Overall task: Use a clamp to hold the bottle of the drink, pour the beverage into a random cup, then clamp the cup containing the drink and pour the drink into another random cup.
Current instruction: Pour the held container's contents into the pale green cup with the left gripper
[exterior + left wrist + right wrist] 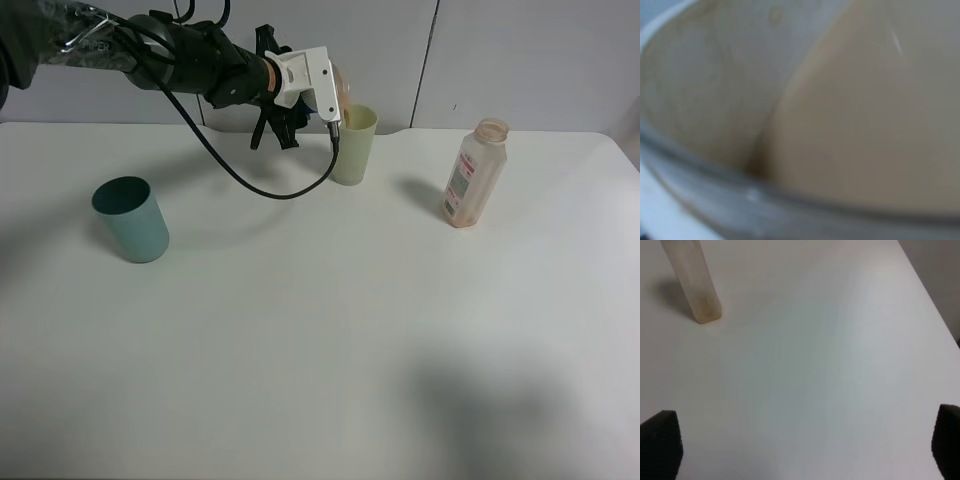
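Note:
My left gripper point(334, 98) reaches across to the back middle and is shut on a clear cup point(344, 92). It holds the cup tilted over the rim of a pale yellow-green cup point(353, 148). The left wrist view is filled by the held cup's wall point(710, 95) and the tan drink point(870, 115) inside it. The drink bottle point(474, 173) stands uncapped on the table to the right, with only a little tan liquid at its base; it also shows in the right wrist view point(694, 285). My right gripper point(805, 447) is open and empty above bare table.
A teal cup point(131, 218) stands upright at the left. The white table point(330, 350) ends at a grey wall behind the cups. A black cable point(250, 180) hangs from the left arm just above the table.

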You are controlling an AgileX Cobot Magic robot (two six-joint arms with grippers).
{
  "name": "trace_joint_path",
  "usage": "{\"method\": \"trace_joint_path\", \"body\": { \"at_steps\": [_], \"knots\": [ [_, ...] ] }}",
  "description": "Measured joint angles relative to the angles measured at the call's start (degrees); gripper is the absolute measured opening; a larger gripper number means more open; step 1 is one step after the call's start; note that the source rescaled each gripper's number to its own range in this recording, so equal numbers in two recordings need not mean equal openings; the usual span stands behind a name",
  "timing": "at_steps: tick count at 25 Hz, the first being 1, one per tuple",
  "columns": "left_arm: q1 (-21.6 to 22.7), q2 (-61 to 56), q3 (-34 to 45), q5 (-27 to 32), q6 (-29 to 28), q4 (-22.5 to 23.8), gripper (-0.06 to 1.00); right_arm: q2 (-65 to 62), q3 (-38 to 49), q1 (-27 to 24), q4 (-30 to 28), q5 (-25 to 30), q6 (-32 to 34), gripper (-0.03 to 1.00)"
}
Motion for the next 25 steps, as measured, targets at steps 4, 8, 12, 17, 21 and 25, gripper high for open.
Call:
{"method": "trace_joint_path", "body": {
  "at_steps": [4, 8, 12, 17, 21, 25],
  "knots": [
    [0.0, 0.0, -1.6, -0.2, 0.7, 0.0, 0.02, 0.0, 0.0, 0.0, 0.0, 0.0, 0.0, 1.0],
    [0.0, -0.2, -2.0, -0.2, 1.2, 0.0, 0.02, 0.0, 0.0, 0.0, 0.0, 0.0, 0.0, 1.0],
    [0.0, -0.2, -2.0, -0.1, 1.3, 0.5, 0.02, 0.0, 0.0, 0.0, 0.0, 0.0, 0.0, 1.0],
    [0.0, -0.2, -2.0, -0.1, 1.3, 1.4, 0.02, 0.0, 0.0, 0.0, 0.0, 0.0, 0.0, 1.0],
    [0.0, -0.2, -2.0, -0.1, 1.3, 2.6, 0.02, 0.0, 0.0, 0.0, 0.0, 0.0, 0.0, 1.0],
    [0.0, -0.2, -2.0, -0.1, 1.3, 3.2, 0.02, 0.0, 0.0, 0.0, 0.0, 0.0, 0.0, 1.0]
  ]
}}
